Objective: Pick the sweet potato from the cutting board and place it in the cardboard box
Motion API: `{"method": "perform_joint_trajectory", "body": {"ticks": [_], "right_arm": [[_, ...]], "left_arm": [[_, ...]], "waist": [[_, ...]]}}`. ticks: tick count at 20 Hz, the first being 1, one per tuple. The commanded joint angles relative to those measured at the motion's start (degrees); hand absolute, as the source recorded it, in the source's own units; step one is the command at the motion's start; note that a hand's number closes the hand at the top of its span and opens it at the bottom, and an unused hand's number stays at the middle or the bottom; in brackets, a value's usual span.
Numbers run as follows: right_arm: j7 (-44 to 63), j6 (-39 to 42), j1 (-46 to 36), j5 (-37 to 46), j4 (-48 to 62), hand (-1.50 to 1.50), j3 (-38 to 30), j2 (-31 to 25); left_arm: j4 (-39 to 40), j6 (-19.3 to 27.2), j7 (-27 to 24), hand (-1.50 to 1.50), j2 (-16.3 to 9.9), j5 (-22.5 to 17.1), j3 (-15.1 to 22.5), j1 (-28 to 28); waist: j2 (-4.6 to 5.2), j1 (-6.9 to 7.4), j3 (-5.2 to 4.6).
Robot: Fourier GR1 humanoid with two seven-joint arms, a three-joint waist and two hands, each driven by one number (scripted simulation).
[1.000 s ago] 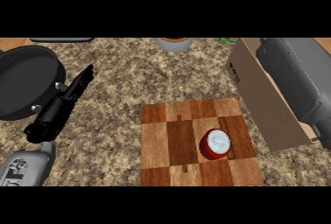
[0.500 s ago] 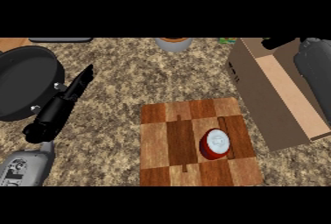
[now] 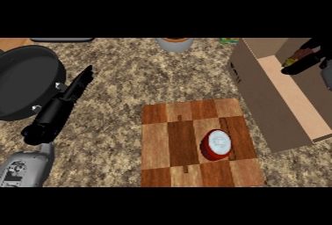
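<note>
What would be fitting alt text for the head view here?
The right robot hand holds a brownish sweet potato over the open cardboard box. A red and white object lies on the wooden cutting board; the left robot hand rests beside a black pan.

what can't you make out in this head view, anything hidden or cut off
- Right hand: curled round something orange-brown above the cardboard box; its fingers hide most of that thing, and the view's right edge cuts the arm.
- Box interior: the near wall hides part of its floor.
- Black pan: cut by the left edge.
- Grey container and green item: cut off at the top.
- Left hand: open, only its back shows.
</note>
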State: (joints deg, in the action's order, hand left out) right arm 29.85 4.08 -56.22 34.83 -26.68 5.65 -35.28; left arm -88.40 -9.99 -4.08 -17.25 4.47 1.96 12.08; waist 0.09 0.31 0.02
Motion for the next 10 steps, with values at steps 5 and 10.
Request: {"method": "perform_joint_trajectory", "body": {"ticks": [5,10], "right_arm": [[-16.86,3.09,3.75,-4.38,-0.72,-1.50,-4.66,-2.73],[-21.91,-12.50,2.66,-15.02,-8.33,-1.50,-17.01,0.20]], "left_arm": [[-1.64,0.64,1.67,0.00,2.26,1.86,1.85,-0.06],[-0.40,0.67,-0.17,0.00,0.18,0.85,-1.37,-1.01]], "waist": [[0.11,0.29,0.05],[-0.40,-1.17,0.27]]}}
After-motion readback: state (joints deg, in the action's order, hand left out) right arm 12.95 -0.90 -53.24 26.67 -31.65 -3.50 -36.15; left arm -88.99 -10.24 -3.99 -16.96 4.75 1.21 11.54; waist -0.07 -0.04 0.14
